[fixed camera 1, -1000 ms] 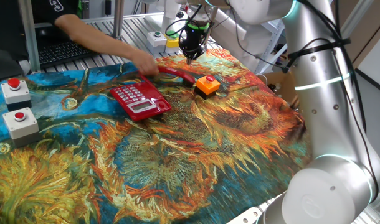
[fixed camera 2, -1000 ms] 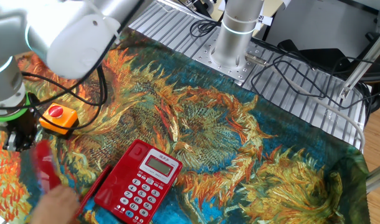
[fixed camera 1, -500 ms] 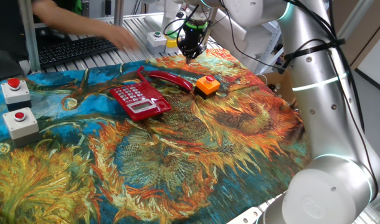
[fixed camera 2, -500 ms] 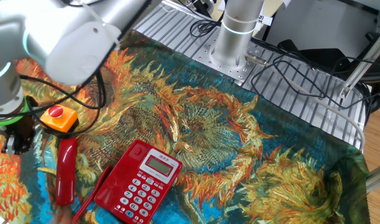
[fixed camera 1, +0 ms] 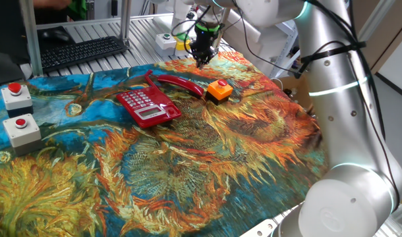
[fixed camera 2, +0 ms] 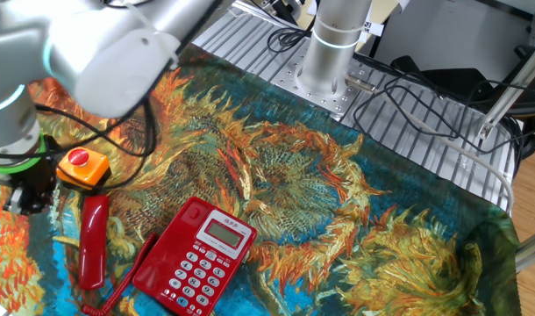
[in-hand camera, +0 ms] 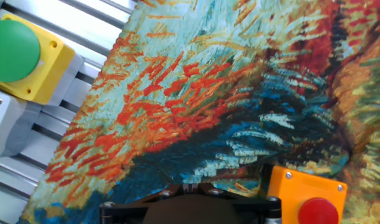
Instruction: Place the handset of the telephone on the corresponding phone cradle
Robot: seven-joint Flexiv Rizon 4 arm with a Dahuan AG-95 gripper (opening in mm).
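Nearest us in one fixed view, the telephone (fixed camera 1: 147, 106) sits on the painted cloth (fixed camera 1: 188, 171). Just behind it we see the handset (fixed camera 1: 181, 83) lying flat beside the orange box (fixed camera 1: 219, 90). Farther back, our gripper (fixed camera 1: 201, 60) hovers empty, fingers pressed together.

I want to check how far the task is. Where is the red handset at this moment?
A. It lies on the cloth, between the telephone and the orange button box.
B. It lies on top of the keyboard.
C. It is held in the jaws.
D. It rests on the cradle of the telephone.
A: the handset lies flat on the cloth beside the telephone, near the orange button box, while the gripper hangs apart from it.
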